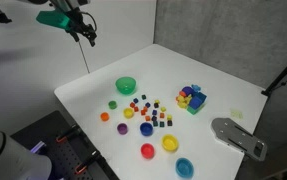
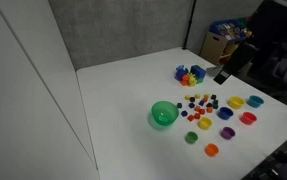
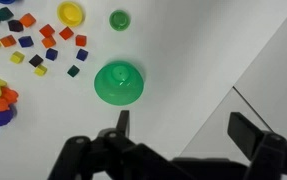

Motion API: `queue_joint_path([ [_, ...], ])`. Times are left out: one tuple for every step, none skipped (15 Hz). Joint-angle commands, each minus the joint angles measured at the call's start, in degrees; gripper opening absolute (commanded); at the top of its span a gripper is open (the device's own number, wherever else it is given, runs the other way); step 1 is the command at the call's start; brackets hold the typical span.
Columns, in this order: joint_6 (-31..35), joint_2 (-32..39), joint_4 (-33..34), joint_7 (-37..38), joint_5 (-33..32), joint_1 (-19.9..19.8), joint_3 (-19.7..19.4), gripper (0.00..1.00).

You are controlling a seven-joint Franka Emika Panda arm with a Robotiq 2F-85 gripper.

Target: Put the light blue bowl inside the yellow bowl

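Note:
The light blue bowl sits near the table's front edge, and it also shows in an exterior view. The yellow bowl stands right beside it, empty, and is also seen in an exterior view. My gripper is open and empty. It hangs high above the table, far from both bowls. In the wrist view neither task bowl shows; a green bowl lies below the fingers.
The larger green bowl, a red bowl and a darker blue bowl are on the white table. Small coloured cubes, small cups and a toy pile lie around. A grey object lies at the table's edge.

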Motion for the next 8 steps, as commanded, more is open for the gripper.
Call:
queue_joint_path([
  [-0.13, 0.02, 0.15, 0.12, -0.16, 0.26, -0.25, 1.0],
  [-0.13, 0.02, 0.17, 0.12, -0.16, 0.26, -0.25, 1.0],
  [-0.13, 0.02, 0.17, 0.12, -0.16, 0.26, -0.25, 1.0],
  [-0.13, 0.02, 0.17, 0.12, -0.16, 0.26, -0.25, 1.0],
  [-0.13, 0.02, 0.17, 0.12, -0.16, 0.26, -0.25, 1.0],
  [-0.13, 0.02, 0.17, 0.12, -0.16, 0.26, -0.25, 1.0],
  [-0.69, 1.01, 1.13, 1.43, -1.27, -0.55, 0.08, 1.0],
  [-1.23, 1.83, 1.93, 2.14, -2.19, -1.21, 0.17, 1.0],
])
